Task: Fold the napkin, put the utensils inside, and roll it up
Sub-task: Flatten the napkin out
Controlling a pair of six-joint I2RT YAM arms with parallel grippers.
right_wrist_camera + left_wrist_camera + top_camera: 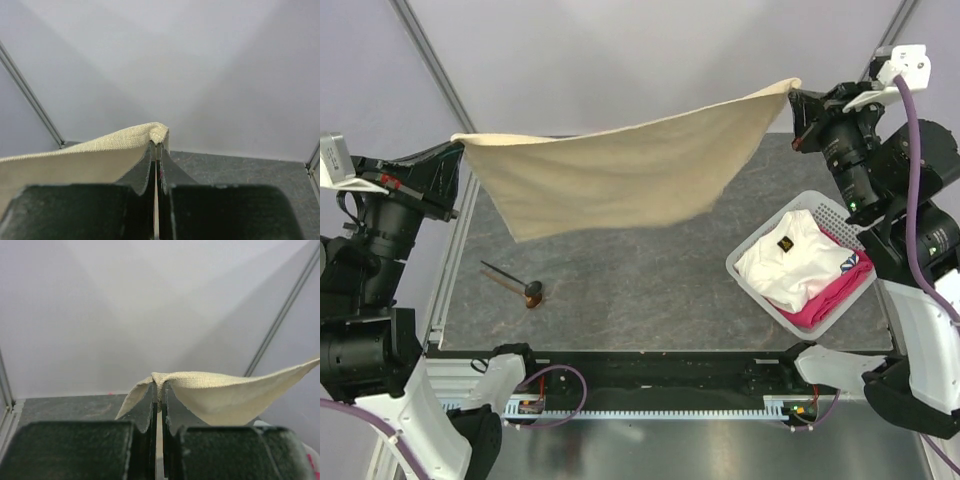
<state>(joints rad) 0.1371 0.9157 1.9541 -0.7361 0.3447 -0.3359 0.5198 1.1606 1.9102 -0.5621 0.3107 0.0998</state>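
The beige napkin (pixel 620 170) hangs spread in the air above the dark table, held up by two corners. My left gripper (pixel 458 148) is shut on its left corner, and in the left wrist view the cloth (pixel 215 390) bunches over the closed fingertips (pixel 160 390). At the upper right my right gripper (pixel 794 100) is shut on the other corner, where the napkin (pixel 100 147) folds over its tips (pixel 158 147). A dark-handled utensil (pixel 515 282) with a small brown head lies on the table below the napkin's left part.
A white basket (pixel 750 262) at the right holds a white cloth (pixel 790 262) and a pink-red cloth (pixel 845 290). The arm bases and a black rail (pixel 650 365) line the near edge. A metal frame rail (pixel 455 255) borders the left side.
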